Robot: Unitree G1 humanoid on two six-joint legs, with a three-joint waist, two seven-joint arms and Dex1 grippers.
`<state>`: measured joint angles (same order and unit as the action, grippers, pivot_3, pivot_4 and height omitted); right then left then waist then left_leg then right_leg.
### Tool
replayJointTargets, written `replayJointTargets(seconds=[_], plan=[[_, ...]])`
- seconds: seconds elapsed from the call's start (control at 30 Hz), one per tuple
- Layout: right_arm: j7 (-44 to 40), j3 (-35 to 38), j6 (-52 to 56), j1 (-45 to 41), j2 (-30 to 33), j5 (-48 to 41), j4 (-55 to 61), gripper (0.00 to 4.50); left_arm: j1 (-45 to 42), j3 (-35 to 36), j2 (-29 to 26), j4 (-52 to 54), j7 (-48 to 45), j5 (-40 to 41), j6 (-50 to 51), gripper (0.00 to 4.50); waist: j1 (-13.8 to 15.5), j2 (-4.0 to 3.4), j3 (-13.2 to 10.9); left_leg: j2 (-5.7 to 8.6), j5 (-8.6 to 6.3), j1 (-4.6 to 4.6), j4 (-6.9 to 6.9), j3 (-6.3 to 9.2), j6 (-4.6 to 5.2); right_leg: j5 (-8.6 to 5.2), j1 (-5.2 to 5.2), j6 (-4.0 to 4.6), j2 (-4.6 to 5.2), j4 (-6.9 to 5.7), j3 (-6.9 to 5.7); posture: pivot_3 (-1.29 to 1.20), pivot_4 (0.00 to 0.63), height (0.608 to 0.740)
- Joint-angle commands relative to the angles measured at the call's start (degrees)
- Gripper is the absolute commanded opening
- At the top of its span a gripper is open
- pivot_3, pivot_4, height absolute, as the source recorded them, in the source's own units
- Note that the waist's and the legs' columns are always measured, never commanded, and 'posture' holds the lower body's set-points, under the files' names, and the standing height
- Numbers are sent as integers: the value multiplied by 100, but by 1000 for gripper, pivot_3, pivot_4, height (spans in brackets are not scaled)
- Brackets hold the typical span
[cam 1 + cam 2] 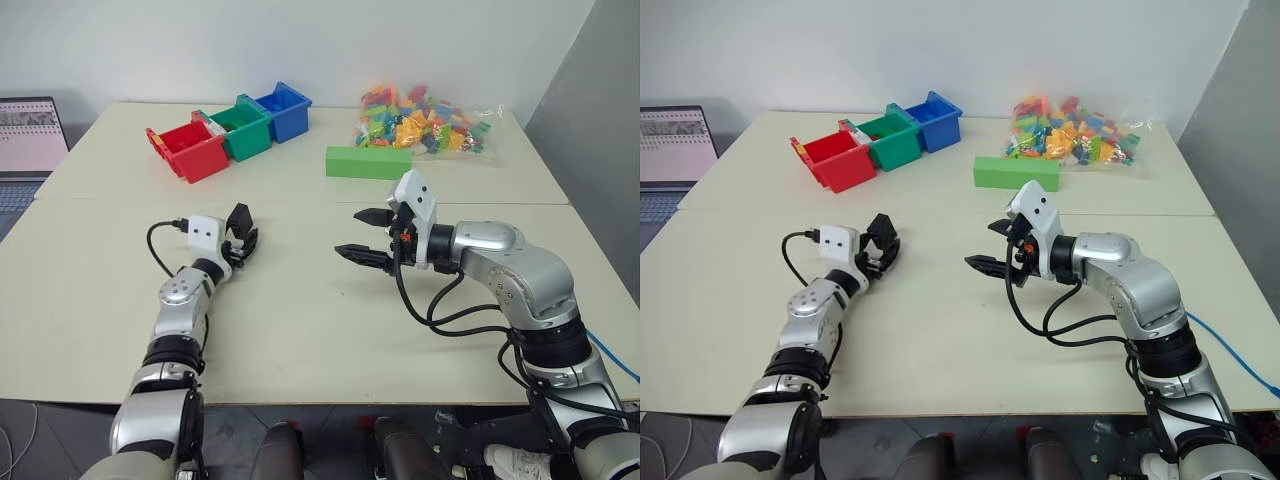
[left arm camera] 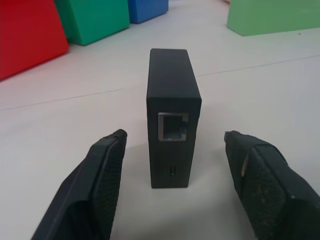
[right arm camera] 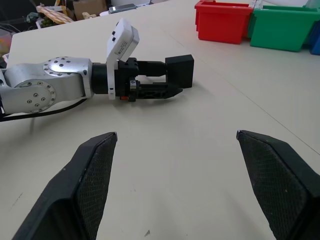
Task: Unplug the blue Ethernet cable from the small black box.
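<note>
The small black box (image 2: pixel 172 95) stands on edge on the cream table, and the socket facing the left wrist camera is empty. My left gripper (image 1: pixel 243 240) is open, one finger on each side of the box with a gap on both sides. The right wrist view shows the box (image 3: pixel 180 70) at the tips of that gripper. My right gripper (image 1: pixel 365 234) hangs open above the table's middle, pointing toward the left arm, with nothing between its fingers. A stretch of the blue Ethernet cable (image 1: pixel 1230 348) runs off the table's right edge behind my right arm; its plug is hidden.
Red (image 1: pixel 190 150), green (image 1: pixel 242 127) and blue (image 1: pixel 283 110) bins stand in a row at the back. A long green block (image 1: pixel 368 162) and a bag of coloured bricks (image 1: pixel 425 120) lie at the back right. A laptop (image 1: pixel 28 135) sits at the far left.
</note>
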<state>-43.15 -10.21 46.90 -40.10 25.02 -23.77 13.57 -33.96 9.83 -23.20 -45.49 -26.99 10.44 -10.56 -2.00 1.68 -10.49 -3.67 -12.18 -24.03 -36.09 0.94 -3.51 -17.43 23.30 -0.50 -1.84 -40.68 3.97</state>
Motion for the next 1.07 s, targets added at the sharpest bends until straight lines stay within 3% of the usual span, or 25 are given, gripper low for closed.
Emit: replayJointTargets(seconds=[0.03, 0.17, 0.37, 0.7, 1.07], plan=[[42, 72, -51, -42, 67, -2, 290, 4043, 359, 130, -155, 904, 98, 79, 399, 3858, -2, 0, 0, 0, 0, 0, 0, 0, 0, 0, 0, 0, 0, 0, 0, 0, 150, 740], [22, 184, -80, 144, 251, -16, 376, 4043, 1049, 156, -411, 2272, 55, 132, 1238, 3858, -16, 0, 0, -1, 0, 1, 0, 1, 0, 0, 0, 0, 0, -3, 1, 0, 150, 740], [-117, 532, -460, 685, 706, -29, 355, 4043, 2282, 297, -1292, 4402, -457, 252, 2313, 3858, -20, -2, -2, -1, 0, 4, 2, 0, -1, -1, 0, 0, 5, 0, 4, 0, 150, 740], [-1066, 1374, -786, 1282, 1848, -352, -70, 4043, 2824, 1184, -3082, 5321, -2159, 1191, 3472, 3858, -30, -1, -7, -2, 0, 10, 7, -1, 0, -18, -2, -24, 3, 5, 2, 0, 150, 740], [-1308, 1534, -920, 1210, 2120, -396, -292, 4043, 2898, 1416, -3629, 5616, -2756, 1647, 4209, 3858, -92, -2, -8, -5, -1, 13, 9, -4, 0, -19, -2, -24, 2, 7, 6, 0, 150, 740]])
